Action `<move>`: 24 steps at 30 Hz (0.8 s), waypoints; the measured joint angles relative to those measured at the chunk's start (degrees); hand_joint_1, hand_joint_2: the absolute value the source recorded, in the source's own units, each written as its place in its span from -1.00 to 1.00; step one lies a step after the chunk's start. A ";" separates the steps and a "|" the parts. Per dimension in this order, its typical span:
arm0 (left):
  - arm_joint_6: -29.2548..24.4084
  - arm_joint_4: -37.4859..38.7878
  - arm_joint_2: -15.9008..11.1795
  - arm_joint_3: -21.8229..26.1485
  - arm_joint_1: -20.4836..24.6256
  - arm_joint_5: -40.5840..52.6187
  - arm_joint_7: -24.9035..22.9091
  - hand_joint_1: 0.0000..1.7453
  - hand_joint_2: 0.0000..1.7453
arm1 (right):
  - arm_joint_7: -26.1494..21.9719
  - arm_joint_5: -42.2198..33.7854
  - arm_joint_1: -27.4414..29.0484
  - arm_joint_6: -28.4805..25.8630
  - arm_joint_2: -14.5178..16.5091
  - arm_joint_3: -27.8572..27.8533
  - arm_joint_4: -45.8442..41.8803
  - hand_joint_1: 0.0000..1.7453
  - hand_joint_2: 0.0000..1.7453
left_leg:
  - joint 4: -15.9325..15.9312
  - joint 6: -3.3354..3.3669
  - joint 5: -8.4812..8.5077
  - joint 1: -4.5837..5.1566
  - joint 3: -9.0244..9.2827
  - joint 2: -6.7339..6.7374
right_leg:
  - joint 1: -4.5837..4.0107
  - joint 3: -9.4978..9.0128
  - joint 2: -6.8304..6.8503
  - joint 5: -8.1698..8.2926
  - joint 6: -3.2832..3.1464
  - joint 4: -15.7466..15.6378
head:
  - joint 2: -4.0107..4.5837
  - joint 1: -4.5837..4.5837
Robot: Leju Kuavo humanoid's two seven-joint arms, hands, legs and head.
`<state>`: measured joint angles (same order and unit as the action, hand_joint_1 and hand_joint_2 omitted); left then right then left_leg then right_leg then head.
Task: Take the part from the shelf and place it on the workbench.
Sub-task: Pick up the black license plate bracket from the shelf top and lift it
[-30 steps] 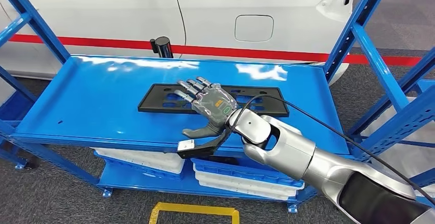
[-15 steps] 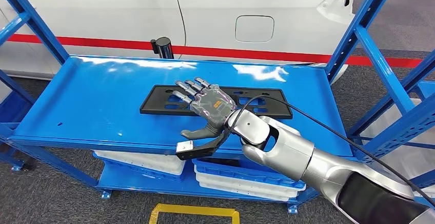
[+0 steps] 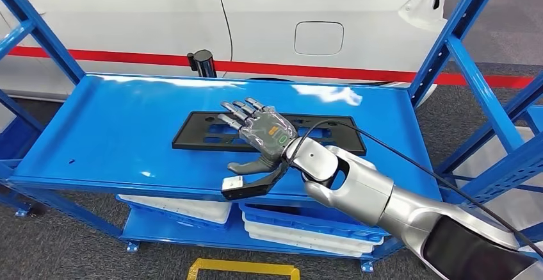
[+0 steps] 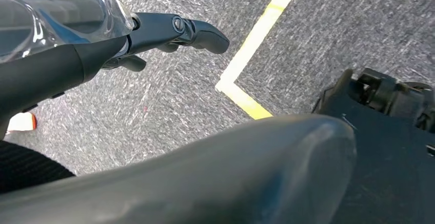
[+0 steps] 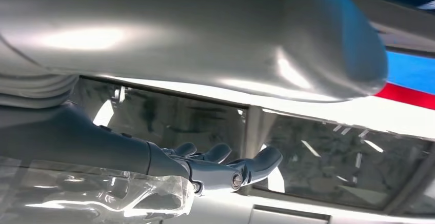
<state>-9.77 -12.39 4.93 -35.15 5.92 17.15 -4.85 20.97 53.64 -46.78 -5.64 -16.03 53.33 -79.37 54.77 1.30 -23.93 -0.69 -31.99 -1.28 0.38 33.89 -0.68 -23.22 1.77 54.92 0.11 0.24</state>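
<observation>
The part is a flat black rectangular plate with cut-outs, lying flat on the blue shelf right of its middle. My right hand reaches over the plate's middle with its back up, fingers spread and stretched across the plate, thumb pointing toward the shelf's front edge. It holds nothing; whether it touches the plate I cannot tell. In the right wrist view its fingers lie straight and empty. My left hand hangs over the grey floor with its fingers loosely extended, empty.
A white car with a red stripe stands right behind the shelf, with a black post at the back edge. Blue uprights frame the rack. White and blue trays fill the lower level. Yellow tape marks the floor.
The whole picture has shifted slightly, so the camera moved. My right hand stays spread over the black plate in almost the same place.
</observation>
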 joint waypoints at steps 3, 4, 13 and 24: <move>0.00 0.00 -0.01 -0.08 0.16 -0.02 0.05 -1.00 -1.00 | 0.01 0.00 -0.09 -0.01 -0.03 -0.03 -0.03 -1.00 -1.00 | 5.60 -0.90 -2.77 -0.36 -2.69 0.07 | 0.33 -0.60 0.03 -0.10 -0.98 -0.27 | 0.00 0.14; 0.00 0.00 -0.01 -0.10 0.29 -0.03 0.11 -1.00 -1.00 | 0.01 0.00 -0.06 -0.01 -0.03 0.00 -0.04 -1.00 -1.00 | 9.79 -1.15 -4.38 -0.40 -4.92 0.09 | 0.35 -0.72 0.04 -0.23 -1.15 -0.26 | 0.00 0.19; 0.12 0.00 -0.03 -0.46 0.43 -0.15 0.54 -1.00 -1.00 | 0.42 0.17 0.18 0.15 0.03 0.34 -0.01 -1.00 1.00 | 0.36 -0.20 3.10 -0.14 -3.09 0.06 | -0.09 -2.35 -0.43 -1.81 -0.09 -0.23 | 0.00 0.08; 0.80 0.00 0.00 -0.66 0.36 -0.28 1.08 -1.00 -1.00 | 1.18 0.95 0.27 3.17 -0.10 0.67 0.56 -1.00 1.00 | -0.11 1.93 2.67 0.04 -2.32 -0.03 | 0.22 4.90 -0.14 -6.38 1.34 13.12 | 0.00 -0.02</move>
<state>-8.97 -12.39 4.93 -35.80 6.28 16.87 -3.76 22.15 54.58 -46.51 -2.46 -16.13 53.99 -78.81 54.66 3.24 -21.26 -0.66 -34.31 -1.30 0.60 38.79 -0.82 -29.60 3.11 68.04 0.11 0.22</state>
